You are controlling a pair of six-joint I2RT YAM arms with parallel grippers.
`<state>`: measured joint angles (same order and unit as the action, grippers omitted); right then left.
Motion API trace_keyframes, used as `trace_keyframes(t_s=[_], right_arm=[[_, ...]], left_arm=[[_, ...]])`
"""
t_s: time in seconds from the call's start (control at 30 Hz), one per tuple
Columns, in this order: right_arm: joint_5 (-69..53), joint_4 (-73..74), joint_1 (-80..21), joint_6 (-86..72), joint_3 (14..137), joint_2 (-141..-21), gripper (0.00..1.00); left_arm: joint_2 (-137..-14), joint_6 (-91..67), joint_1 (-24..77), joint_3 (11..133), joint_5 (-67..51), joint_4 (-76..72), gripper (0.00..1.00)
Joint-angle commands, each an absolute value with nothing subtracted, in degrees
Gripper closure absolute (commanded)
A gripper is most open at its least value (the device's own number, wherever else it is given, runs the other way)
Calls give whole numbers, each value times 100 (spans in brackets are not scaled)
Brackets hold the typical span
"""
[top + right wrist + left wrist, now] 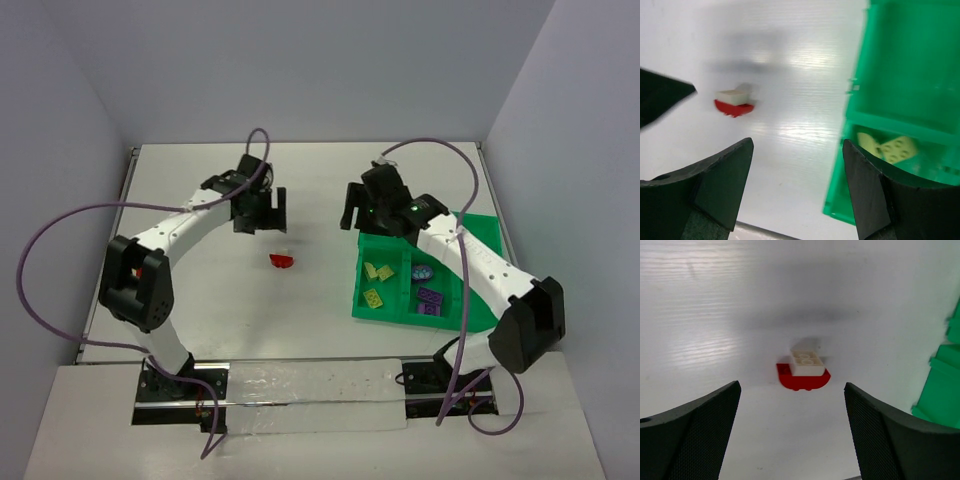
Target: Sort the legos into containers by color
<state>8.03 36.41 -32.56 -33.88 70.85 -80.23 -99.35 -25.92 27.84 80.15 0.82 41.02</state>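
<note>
A red lego (282, 260) with a pale brick stuck on top lies alone on the white table; it also shows in the left wrist view (803, 381) and the right wrist view (734, 107). My left gripper (262, 215) hovers just behind it, open, nothing between its jaws (792, 396). My right gripper (362, 218) hangs open and empty (798, 142) at the far left corner of the green tray (400, 315). The tray's containers hold pale yellow-green legos (376, 283) (892, 147) and purple legos (430, 298).
The tray (860, 75) sits on the table's right side under my right arm. A small bluish-purple piece (423, 271) lies in a middle compartment. Grey walls enclose the table on three sides. Purple cables loop off both arms.
</note>
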Motion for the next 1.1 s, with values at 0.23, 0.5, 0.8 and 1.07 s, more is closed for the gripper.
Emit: trace_keyframes(t_s=[0.23, 0.5, 0.8, 1.07], right_arm=[[1025, 2815, -4669, -4290, 8340, -9578, 20], [1533, 3452, -4970, -4962, 9619, -11251, 20], [2069, 3870, -5072, -5583, 10266, -12068, 20], [2004, 4008, -5123, -5547, 10459, -12432, 26]], left_arm=[[-8679, -3348, 1120, 8161, 267, 4461, 9], [-8494, -3251, 1107, 8428, 1212, 4848, 10], [-8383, -3128, 1107, 8373, 1187, 4886, 10], [-8324, -3138, 1107, 8210, 1091, 4818, 10]])
